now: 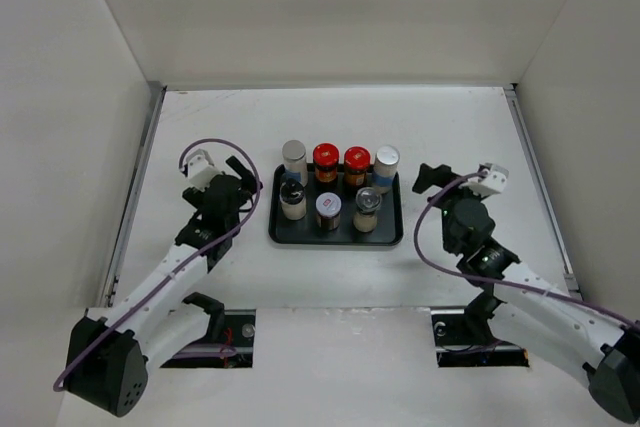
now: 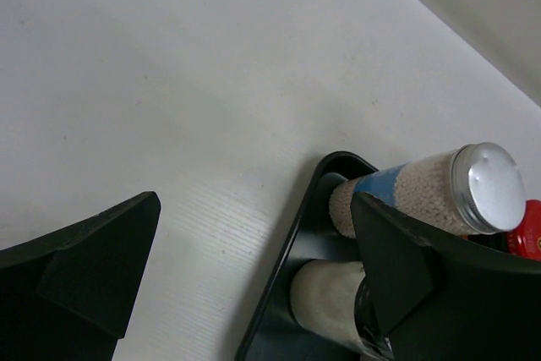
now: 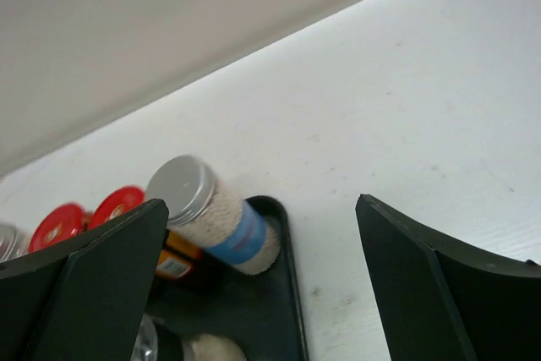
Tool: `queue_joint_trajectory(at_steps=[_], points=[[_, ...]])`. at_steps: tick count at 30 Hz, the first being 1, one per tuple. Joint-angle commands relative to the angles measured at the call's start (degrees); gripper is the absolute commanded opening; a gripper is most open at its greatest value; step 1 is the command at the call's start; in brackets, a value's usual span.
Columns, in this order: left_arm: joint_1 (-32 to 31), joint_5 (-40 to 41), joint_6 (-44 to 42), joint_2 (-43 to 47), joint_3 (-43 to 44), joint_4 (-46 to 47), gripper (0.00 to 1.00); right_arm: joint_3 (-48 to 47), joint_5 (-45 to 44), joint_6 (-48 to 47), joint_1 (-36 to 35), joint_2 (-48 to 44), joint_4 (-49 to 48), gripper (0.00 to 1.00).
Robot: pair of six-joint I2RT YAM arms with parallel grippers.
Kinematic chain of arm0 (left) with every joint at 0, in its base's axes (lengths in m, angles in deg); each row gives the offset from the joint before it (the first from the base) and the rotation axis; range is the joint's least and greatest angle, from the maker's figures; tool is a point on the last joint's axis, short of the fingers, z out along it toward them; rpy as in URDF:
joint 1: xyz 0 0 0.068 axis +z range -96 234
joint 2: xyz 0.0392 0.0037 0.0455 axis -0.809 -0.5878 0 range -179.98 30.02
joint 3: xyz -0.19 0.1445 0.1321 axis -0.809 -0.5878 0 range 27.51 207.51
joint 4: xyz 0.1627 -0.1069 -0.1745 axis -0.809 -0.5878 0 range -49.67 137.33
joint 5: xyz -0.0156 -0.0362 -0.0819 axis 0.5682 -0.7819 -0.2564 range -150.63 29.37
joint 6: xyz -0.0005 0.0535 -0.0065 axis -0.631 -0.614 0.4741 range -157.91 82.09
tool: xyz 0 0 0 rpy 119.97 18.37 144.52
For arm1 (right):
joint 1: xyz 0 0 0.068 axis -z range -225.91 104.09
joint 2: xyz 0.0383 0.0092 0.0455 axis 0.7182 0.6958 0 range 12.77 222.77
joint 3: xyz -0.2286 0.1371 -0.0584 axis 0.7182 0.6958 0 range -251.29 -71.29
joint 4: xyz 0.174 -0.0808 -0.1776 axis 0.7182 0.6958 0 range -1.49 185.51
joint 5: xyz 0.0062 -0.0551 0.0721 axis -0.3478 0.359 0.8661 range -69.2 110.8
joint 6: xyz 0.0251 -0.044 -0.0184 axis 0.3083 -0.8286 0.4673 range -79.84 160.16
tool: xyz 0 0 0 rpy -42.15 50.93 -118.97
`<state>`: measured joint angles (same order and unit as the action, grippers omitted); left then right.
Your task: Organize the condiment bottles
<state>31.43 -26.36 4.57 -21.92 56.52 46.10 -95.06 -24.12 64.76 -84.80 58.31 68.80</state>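
Seven condiment bottles stand on the flat black tray (image 1: 390, 237). The back row holds a silver-capped jar (image 1: 293, 157), two red-capped jars (image 1: 325, 158) (image 1: 356, 161) and a blue-labelled jar (image 1: 386, 163). The front row holds a black-capped jar (image 1: 292, 200), a shaker (image 1: 328, 210) and a grey-topped shaker (image 1: 367, 207). My left gripper (image 1: 246, 175) (image 2: 254, 281) is open and empty just left of the tray. My right gripper (image 1: 425, 179) (image 3: 262, 285) is open and empty just right of it. The right wrist view shows the blue-labelled jar (image 3: 215, 216) in the tray's corner.
White walls enclose the table on the left, back and right. The tray's left rim (image 2: 283, 259) lies between my left fingers, with a silver-capped jar (image 2: 439, 192) and a pale jar (image 2: 325, 293) behind it. The tray's right rim (image 3: 292, 293) lies between my right fingers.
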Motion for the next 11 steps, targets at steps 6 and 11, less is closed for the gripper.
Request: queue_joint_trajectory(at_steps=[6, 11], points=[[-0.9, -0.6, -0.1, -0.2, 3.6, -1.3, 1.00, 4.6, 1.0, 9.1, 3.3, -4.5, -1.2, 1.00], [-2.2, 0.1, -1.6, -0.3, 6.6, -3.2, 1.00, 4.1, 2.5, 9.2, 3.3, -2.0, -1.7, 1.00]])
